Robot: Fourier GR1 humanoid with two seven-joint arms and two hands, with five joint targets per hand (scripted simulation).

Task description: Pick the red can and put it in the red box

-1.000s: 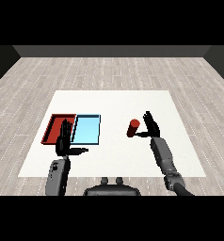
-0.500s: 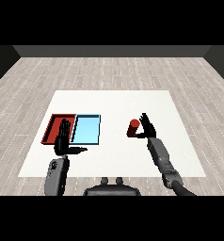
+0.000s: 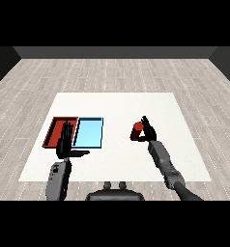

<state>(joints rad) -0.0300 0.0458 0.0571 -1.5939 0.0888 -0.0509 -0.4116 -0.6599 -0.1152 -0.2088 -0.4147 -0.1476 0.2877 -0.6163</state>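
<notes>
Red can (image 3: 137, 130) stands upright on the white surface (image 3: 117, 106), right of centre, well apart from both trays. Right hand (image 3: 149, 130) sits against the can's right side; its fingers point up and curve a little towards the can, and the thumb reaches in at the can's lower edge. Whether the hand has closed round the can cannot be told; the can appears to rest on the surface. Right forearm runs in from the lower right corner.

Light blue tray (image 3: 88, 133) lies left of the can, touching the red tray (image 3: 54, 131) on its far left side. Left hand (image 3: 65, 143) is held over the near edge of the red tray, fingers straight and upward, thumb spread to the right, holding nothing.
</notes>
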